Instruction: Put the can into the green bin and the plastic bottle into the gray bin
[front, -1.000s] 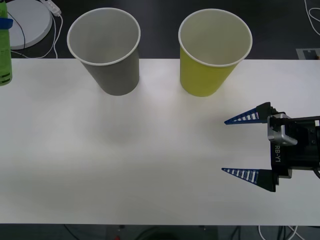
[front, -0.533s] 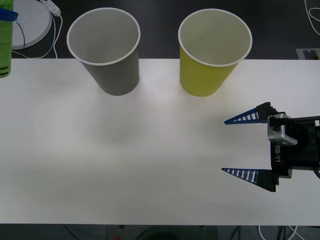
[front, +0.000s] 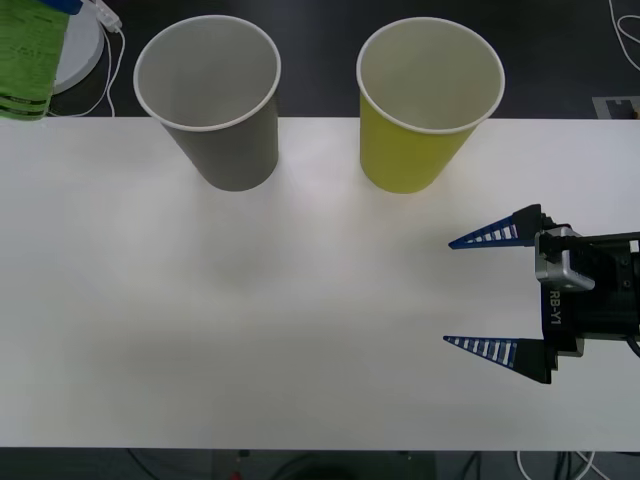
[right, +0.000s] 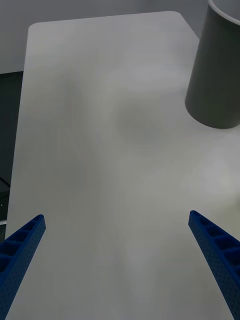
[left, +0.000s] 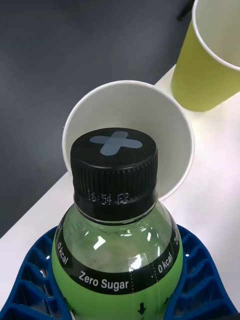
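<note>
Left wrist view — left hand (left: 120, 295) clamps plastic bottle (left: 117, 240) — right hand (front: 480, 295) wide open

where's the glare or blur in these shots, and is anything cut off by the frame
Front view: the plastic bottle is cropped by the top-left corner; soft shadows lie on the table. Left wrist view: small highlights glint on the bottle's shoulder, the left gripper is cut off by the bottom edge, and the gray bin and green bin behind look slightly softer. Right wrist view: even light, faint shadow by the gray bin.
</note>
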